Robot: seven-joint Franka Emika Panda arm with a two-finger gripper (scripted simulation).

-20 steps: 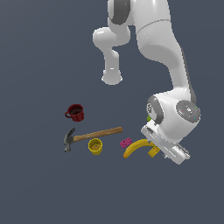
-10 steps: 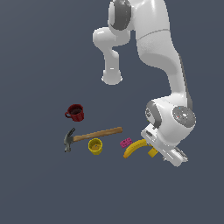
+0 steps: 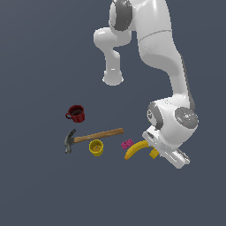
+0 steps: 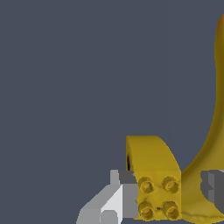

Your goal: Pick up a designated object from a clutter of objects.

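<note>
I read us at the grasp stage: gripper [image 4: 168,199] down with fingers [image 4: 116,199] open astride the brick [image 4: 158,197] beside the banana [image 4: 210,144], closing and lifting left.

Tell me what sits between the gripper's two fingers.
In the wrist view, the small yellow-orange studded toy brick sits between the gripper fingers, with the curved yellow banana running beside it. No contact can be confirmed.

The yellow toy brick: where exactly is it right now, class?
In the exterior view, the yellow toy brick lies at the clutter's right edge, beside the banana, under the end effector.
</note>
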